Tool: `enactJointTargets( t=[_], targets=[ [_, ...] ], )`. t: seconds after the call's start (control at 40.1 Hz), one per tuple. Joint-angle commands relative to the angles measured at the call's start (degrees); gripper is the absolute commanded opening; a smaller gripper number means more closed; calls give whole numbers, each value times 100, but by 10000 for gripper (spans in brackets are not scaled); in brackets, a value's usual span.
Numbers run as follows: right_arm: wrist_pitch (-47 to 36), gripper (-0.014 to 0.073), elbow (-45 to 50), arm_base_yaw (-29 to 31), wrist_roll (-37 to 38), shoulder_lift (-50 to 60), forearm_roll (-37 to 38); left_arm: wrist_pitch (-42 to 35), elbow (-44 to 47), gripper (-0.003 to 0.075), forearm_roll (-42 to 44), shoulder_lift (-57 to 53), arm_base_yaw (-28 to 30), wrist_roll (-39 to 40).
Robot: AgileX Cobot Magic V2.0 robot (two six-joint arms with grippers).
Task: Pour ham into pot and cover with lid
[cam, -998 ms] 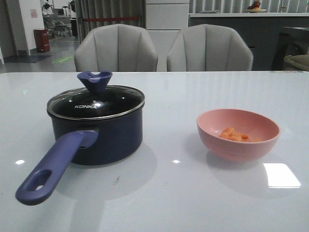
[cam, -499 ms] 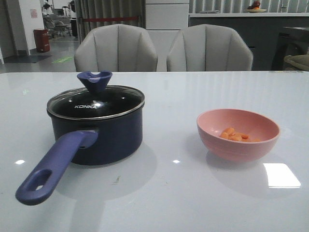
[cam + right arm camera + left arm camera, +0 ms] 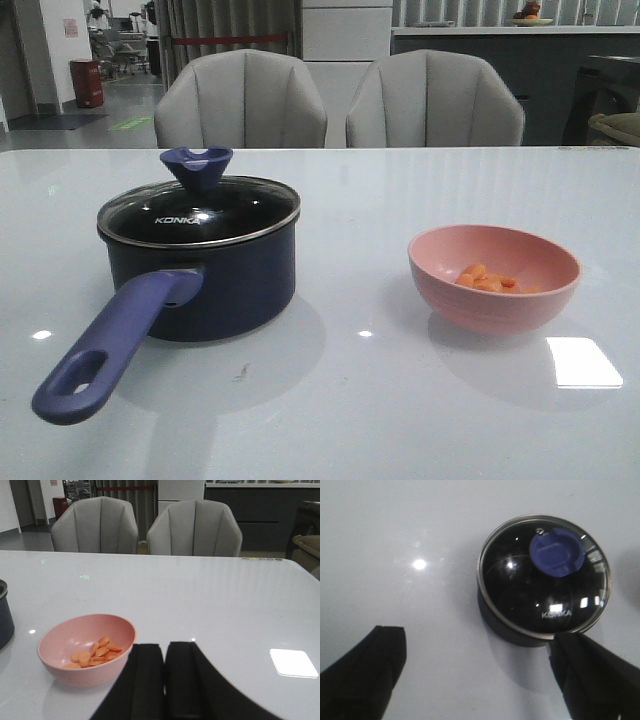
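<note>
The dark navy pot stands at the left of the table, its purple-blue handle pointing toward the front edge. The glass lid with the blue knob rests on it. In the left wrist view the lid lies below my left gripper, which is open wide with nothing between its fingers. The ham lies in a pink bowl at the right. My right gripper is shut and empty, just beside the bowl holding the ham.
Two grey chairs stand behind the table's far edge. A bright light reflection lies on the glossy white tabletop near the bowl. Neither arm shows in the front view.
</note>
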State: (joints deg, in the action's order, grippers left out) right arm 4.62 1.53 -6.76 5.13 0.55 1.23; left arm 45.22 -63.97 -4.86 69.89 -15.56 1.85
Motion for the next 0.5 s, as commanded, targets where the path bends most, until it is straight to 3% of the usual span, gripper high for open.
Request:
enactJointTargets(
  t=[0.0,0.1,0.324,0.474],
  targets=[
    [-462,148,-29,-1,-24,116,73,-213,-659,625,-91,385,-254,232],
    [-462,148,-29,-1,-24,116,73,57,-1235,625,-9,946,-526,359],
    [-462,148,-29,-1,-24,116,73,1116,-2642,625,1096,2258,-1044,1342],
    [-462,148,-29,-1,-24,116,73,1460,-3357,625,1097,2888,-1188,1713]
  ],
)
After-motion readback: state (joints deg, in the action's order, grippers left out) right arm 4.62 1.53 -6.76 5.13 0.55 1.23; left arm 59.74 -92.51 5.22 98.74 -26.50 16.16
